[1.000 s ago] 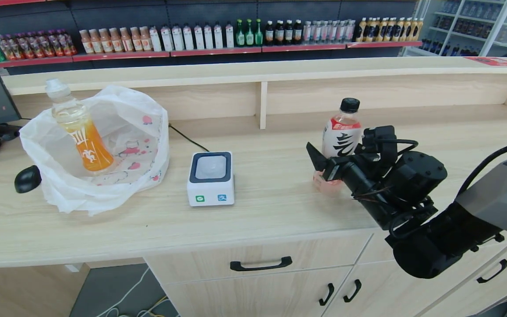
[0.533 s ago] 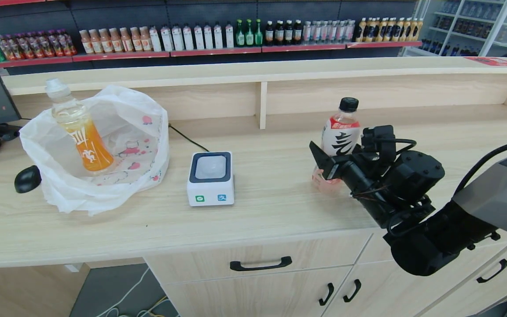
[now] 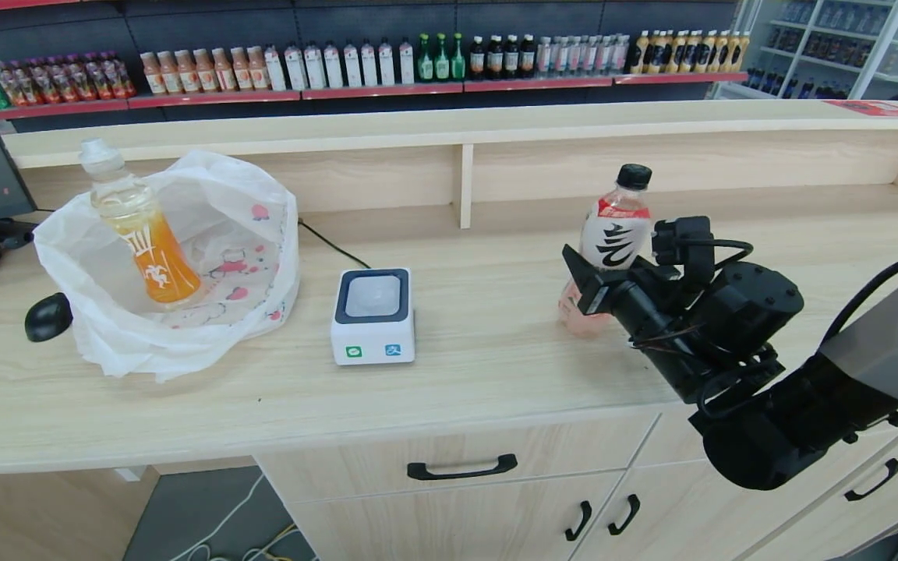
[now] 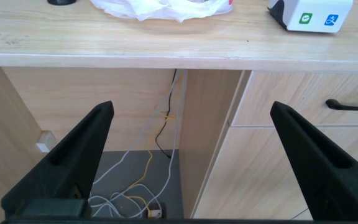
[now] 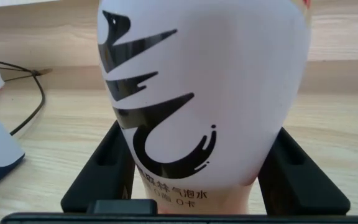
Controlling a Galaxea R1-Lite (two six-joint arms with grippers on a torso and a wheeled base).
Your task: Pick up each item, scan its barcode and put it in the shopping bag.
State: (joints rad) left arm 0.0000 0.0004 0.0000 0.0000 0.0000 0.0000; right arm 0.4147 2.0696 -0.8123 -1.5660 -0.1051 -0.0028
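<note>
Right gripper [image 3: 597, 290]: clamped on tilted pink bottle [image 3: 614, 240], right of scanner [image 3: 373, 315].
Left gripper [image 4: 191, 163]: spread wide, lower than scanner.

light wood counter [image 3: 496, 374]: white shopping bag [image 3: 262, 257] at left, black mouse [image 3: 48, 317] beside it, scanner [image 3: 373, 315] mid-counter

the right gripper [image 3: 603, 287] covers the lower body of the pink drink bottle [image 3: 614, 238]; in the right wrist view its cap and base are cut off. the left wrist view's edge crops the scanner [image 4: 309, 15] and shopping bag [image 4: 160, 7].
</note>
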